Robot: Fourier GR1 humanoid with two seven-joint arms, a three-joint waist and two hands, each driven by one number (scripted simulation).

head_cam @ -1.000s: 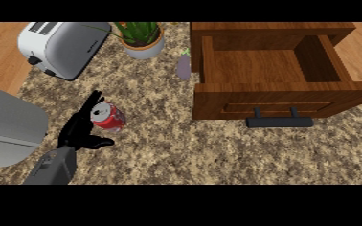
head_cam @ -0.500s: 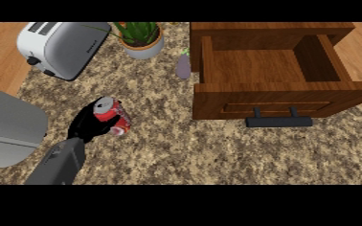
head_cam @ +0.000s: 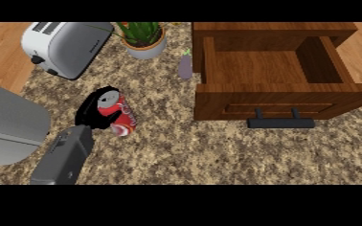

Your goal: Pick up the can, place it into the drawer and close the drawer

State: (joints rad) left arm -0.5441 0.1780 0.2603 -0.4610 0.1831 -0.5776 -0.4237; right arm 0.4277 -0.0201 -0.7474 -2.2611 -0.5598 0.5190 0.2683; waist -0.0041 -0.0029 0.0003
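— Where was the can point(head_cam: 121, 118)?
— On the counter point(head_cam: 184, 148), tilted, well left of the open drawer point(head_cam: 268, 72).
— The hand's state?
— The left hand point(head_cam: 96, 109) had its fingers curled round the can's upper end.
— Anything else noted?
— A toaster point(head_cam: 67, 48), a potted plant point(head_cam: 143, 38) and an eggplant point(head_cam: 185, 66) stood behind.

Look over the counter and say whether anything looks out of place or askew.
The red can is tilted, not upright, with the left hand curled round it. A small eggplant lies loose on the counter against the open drawer. Otherwise nothing stands out.
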